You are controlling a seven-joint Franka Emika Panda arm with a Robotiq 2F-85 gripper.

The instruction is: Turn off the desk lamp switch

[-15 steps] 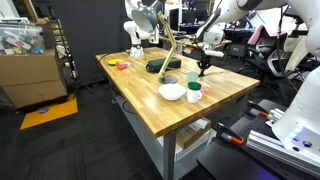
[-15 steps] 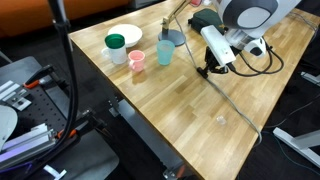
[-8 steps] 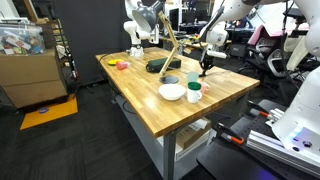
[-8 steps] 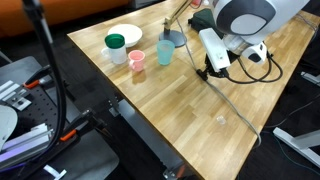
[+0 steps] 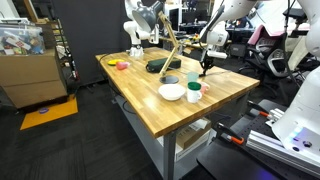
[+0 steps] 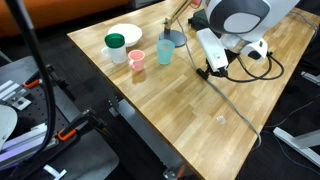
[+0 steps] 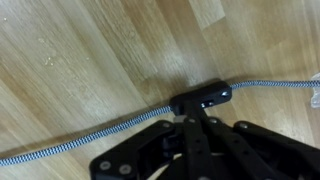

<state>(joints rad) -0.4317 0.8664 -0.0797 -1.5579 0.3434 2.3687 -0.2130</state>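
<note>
The desk lamp has a thin slanted tan arm (image 5: 172, 45) rising from a dark flat base (image 5: 160, 66) at the back of the wooden table; the base also shows in an exterior view (image 6: 172, 38). Its braided cord (image 7: 80, 145) runs across the table top and carries a small black inline switch (image 7: 200, 99). My gripper (image 7: 190, 122) stands low over the table with its fingers closed together, tips right at the switch. It appears in both exterior views (image 5: 204, 70) (image 6: 207, 70), beside the lamp base.
A white bowl (image 6: 125, 35), a green-lidded cup (image 6: 117, 45), a pink cup (image 6: 137, 62) and a blue cup (image 6: 165, 52) stand near the lamp. The bowl (image 5: 171, 92) sits near the table's front edge. A second white arm (image 5: 135, 30) stands at the far end of the table.
My gripper has shifted slightly and stays low on the table. Nothing else has moved.
</note>
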